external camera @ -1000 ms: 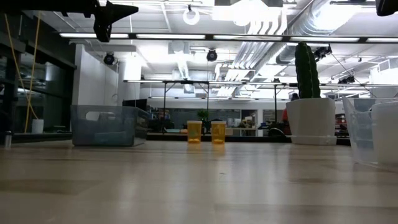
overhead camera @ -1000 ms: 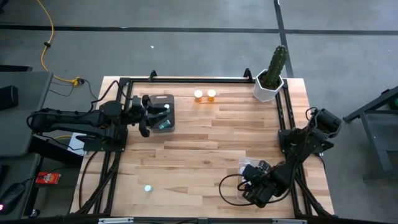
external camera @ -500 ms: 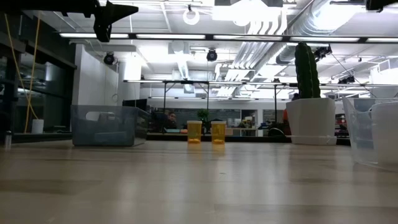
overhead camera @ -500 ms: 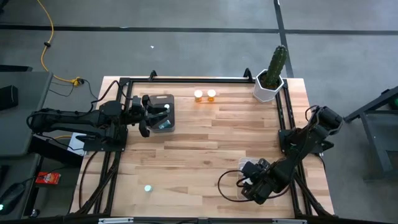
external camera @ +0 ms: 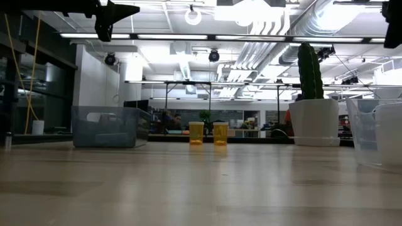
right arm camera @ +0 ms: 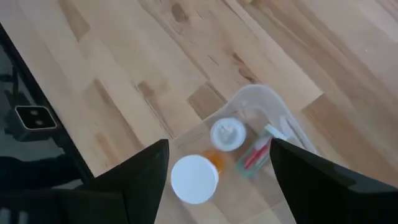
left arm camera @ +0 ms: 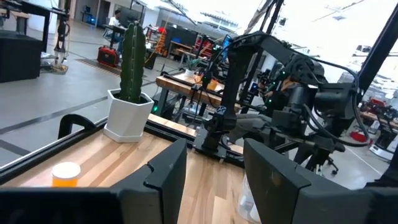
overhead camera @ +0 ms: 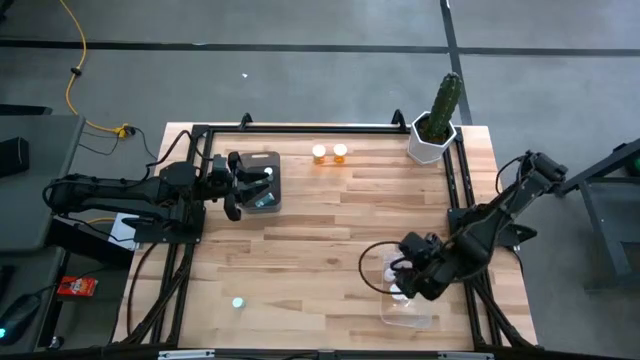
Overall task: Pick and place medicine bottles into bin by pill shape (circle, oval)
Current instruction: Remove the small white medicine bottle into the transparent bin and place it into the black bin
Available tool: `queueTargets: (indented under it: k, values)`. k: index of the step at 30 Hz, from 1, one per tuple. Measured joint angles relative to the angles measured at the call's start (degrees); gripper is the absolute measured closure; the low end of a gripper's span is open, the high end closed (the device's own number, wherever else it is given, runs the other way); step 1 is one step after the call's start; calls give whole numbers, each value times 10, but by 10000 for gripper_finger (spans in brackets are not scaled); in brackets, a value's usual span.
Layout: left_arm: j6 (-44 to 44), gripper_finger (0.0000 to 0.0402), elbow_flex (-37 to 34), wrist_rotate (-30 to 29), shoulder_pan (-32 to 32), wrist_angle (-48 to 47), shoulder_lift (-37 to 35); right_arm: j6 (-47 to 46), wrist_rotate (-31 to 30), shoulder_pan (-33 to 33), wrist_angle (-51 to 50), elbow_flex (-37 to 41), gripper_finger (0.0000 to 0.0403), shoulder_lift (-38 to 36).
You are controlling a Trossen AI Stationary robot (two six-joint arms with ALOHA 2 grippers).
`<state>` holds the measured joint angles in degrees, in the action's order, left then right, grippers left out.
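Two bottles stand upright, caps up, and another lies on its side in the clear bin (right arm camera: 267, 102) under the released right claw (right arm camera: 214, 186)

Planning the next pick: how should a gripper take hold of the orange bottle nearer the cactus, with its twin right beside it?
Probably from straight above, gripping the orange bottle on its upright round body just below the top. Its twin stands close on the side away from the cactus, so set the fingers on the bottle's front and back faces, not in that narrow gap.
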<state>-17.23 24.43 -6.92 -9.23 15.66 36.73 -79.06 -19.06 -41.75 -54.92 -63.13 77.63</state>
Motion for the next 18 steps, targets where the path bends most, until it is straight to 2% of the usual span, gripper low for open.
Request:
queueTargets:
  k: [8, 14, 18]
  values:
    - [-1, 252, 0, 0, 0, 0, 0, 46, 27, 17, 31, 40, 130, 6]
    - [-1, 252, 0, 0, 0, -1, 0, 62, 18, 25, 95, 99, 130, 8]
    - [-1, 252, 0, -6, 0, -3, 0, 97, 39, 40, 132, 119, 130, 8]
